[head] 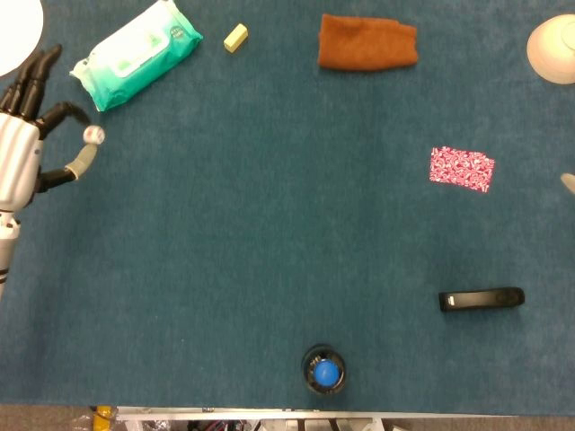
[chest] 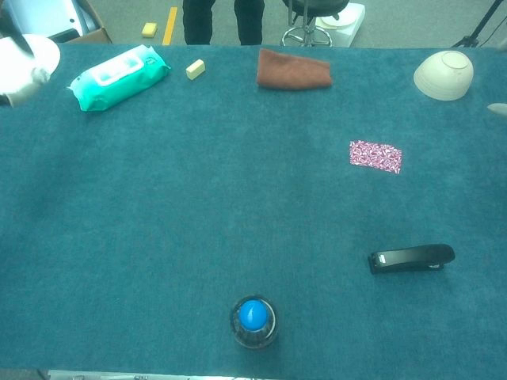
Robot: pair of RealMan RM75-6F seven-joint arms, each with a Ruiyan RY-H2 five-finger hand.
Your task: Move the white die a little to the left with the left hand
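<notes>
Left hand (head: 20, 148) at 9 o'clock edge of bench (head: 269, 224), pinching die (head: 93, 135) between thumb and fingertip, other fingers stretched toward 12. Die just below wipes pack (head: 135, 52), apart from it. In chest view hand mostly cut off at frame edge. Right hand: only pale sliver at 3 o'clock edge, can't tell its state. Stapler (head: 481, 298) at 4 o'clock, bottle (head: 324, 371) at 6.

No text, number or brand is legible in either view. The wet-wipes pack (head: 135, 54) carries a printed label and a small round logo, both too small to read. The red-and-white patterned card (head: 462, 169) shows only pattern. The white die (head: 93, 135) has unreadable pips.
</notes>
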